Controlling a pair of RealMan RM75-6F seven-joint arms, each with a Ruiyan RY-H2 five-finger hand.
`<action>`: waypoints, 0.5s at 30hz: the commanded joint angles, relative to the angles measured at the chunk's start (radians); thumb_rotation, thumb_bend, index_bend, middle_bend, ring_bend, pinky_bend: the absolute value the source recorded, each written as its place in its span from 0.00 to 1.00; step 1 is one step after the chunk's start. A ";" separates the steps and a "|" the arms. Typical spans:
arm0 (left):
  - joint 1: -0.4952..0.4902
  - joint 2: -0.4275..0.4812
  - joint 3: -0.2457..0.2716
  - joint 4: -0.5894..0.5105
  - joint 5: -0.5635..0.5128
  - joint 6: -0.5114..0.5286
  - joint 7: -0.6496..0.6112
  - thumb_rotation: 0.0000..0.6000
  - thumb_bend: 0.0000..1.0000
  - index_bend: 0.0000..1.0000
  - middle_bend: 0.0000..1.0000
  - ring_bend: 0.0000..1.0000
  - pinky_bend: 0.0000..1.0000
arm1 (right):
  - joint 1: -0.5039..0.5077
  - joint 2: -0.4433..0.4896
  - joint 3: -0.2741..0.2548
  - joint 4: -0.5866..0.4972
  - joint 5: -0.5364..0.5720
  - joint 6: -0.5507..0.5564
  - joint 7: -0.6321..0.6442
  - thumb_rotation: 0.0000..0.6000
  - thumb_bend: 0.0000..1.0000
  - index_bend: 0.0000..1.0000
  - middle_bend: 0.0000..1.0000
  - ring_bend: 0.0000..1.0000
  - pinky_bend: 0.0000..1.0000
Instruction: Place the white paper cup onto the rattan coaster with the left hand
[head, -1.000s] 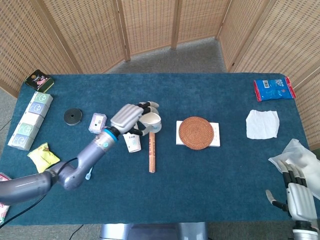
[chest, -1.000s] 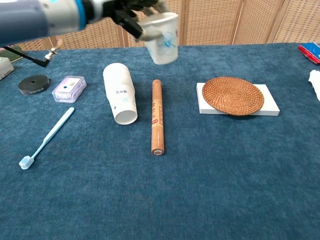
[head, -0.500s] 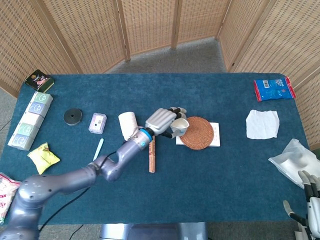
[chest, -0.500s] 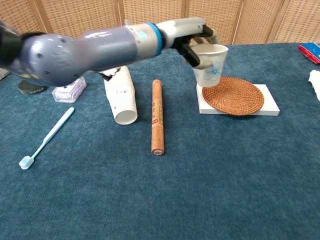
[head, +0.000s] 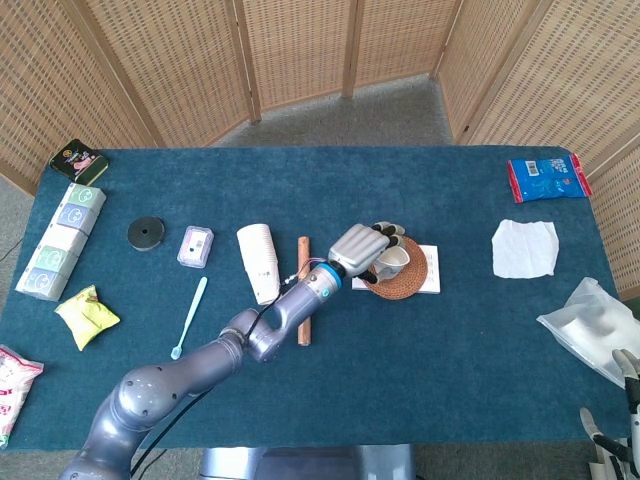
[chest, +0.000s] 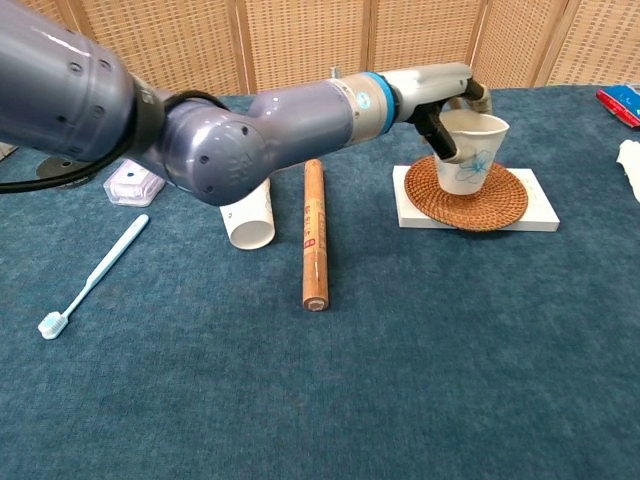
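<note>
The white paper cup (chest: 470, 156) with a blue print stands slightly tilted on the round rattan coaster (chest: 497, 205). My left hand (chest: 446, 99) grips it at the rim from the left, arm stretched across the table. In the head view the left hand (head: 362, 247) covers part of the cup (head: 396, 257) over the coaster (head: 410, 278). The coaster lies on a flat white slab (chest: 542, 212). Only the fingertips of my right hand (head: 618, 405) show at the bottom right corner, apart and holding nothing.
A lying stack of paper cups (chest: 250, 216), a wooden stick (chest: 315, 236) and a blue toothbrush (chest: 96, 269) lie left of the coaster. A white napkin (head: 524, 248), a blue packet (head: 547, 178) and a plastic bag (head: 596, 323) are at the right.
My left hand carried the cup rightward from above the stick to the coaster and lowered it onto it. The right hand slid further down out of the head view.
</note>
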 joint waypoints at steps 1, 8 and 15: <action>-0.027 -0.029 0.008 0.050 0.022 0.008 -0.031 0.89 0.49 0.30 0.18 0.17 0.40 | -0.002 0.000 0.000 0.007 0.002 -0.006 0.011 1.00 0.35 0.03 0.00 0.00 0.00; -0.055 -0.066 0.022 0.121 0.040 -0.001 -0.080 0.89 0.49 0.29 0.17 0.15 0.38 | -0.008 0.005 0.002 0.013 -0.001 -0.009 0.036 1.00 0.35 0.03 0.00 0.00 0.00; -0.078 -0.108 0.048 0.204 0.062 -0.013 -0.100 0.89 0.49 0.30 0.16 0.13 0.36 | -0.018 0.010 0.001 0.026 0.011 -0.021 0.065 1.00 0.35 0.03 0.00 0.00 0.00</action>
